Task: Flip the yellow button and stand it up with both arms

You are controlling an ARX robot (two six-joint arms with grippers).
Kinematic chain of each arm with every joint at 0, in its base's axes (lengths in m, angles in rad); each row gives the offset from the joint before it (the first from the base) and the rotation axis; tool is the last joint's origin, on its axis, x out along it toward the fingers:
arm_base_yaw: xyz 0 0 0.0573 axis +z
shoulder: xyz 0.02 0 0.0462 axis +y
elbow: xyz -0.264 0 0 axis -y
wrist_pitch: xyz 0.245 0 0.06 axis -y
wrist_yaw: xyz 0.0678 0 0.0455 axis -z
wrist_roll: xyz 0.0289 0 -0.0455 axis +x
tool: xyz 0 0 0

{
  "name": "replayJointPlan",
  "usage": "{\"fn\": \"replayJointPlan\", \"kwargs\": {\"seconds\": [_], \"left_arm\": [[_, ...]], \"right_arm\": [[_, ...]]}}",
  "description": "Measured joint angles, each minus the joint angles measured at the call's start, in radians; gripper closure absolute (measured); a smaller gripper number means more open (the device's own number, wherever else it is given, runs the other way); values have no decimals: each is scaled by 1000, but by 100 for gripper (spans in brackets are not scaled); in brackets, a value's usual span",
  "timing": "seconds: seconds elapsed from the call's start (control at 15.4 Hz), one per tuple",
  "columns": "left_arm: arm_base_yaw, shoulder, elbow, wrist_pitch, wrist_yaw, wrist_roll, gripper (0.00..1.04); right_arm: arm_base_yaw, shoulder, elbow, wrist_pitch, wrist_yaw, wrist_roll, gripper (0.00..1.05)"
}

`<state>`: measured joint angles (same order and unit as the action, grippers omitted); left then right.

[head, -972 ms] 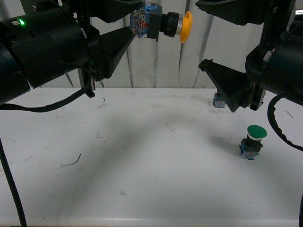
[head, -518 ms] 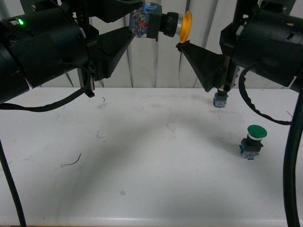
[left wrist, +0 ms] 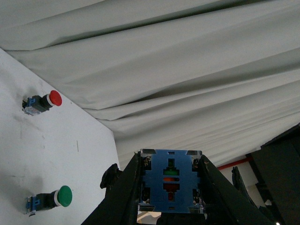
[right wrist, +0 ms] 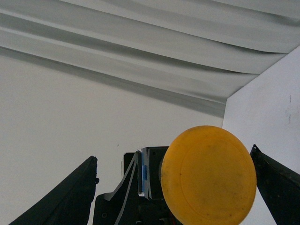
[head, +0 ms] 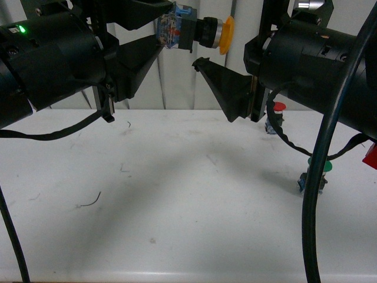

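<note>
- Left gripper (head: pixel 168 30) clamps yellow button (head: pixel 203 32) by its base, aloft, cap sideways.
- Right gripper (right wrist: pixel 172 157) gapes around cap, no contact.
- Handover step; next: right closes squarely on collar.

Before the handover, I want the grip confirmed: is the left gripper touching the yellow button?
Touching. In the left wrist view the left gripper has both fingers pressed against the blue base of the yellow button, no gap.
</note>
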<state>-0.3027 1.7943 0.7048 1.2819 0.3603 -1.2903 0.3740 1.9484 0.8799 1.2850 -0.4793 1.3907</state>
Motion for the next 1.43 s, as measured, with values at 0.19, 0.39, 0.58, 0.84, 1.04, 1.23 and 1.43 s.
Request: {"fn": "replayJointPlan", "kwargs": {"seconds": [0.19,0.39,0.58,0.84,1.04,1.23,1.43], "left_arm": [[2,-1,0,-2,0,0,74],[3,-3,0,0,4,-11,75],[5,-3,0,-6,3,-35,75],[6,-3,0,-14,3,-37,75],[13,-3,0,-26,17,-18,52],[64,-3,14,-50,18,-5,18],[137,-14,21,-88,38,14,7]], "right_arm": [[0,0,-1,0,3,-3,33],[0,0,-9,-1,11,-2,67],[-1,0,-9,6,19,27,76],[-5,0,-10,4,19,27,76],[-9,0,-12,-2,13,3,77],[-29,0,-20,-2,19,-4,77],[-34,0,-23,-2,21,-4,77]]}}
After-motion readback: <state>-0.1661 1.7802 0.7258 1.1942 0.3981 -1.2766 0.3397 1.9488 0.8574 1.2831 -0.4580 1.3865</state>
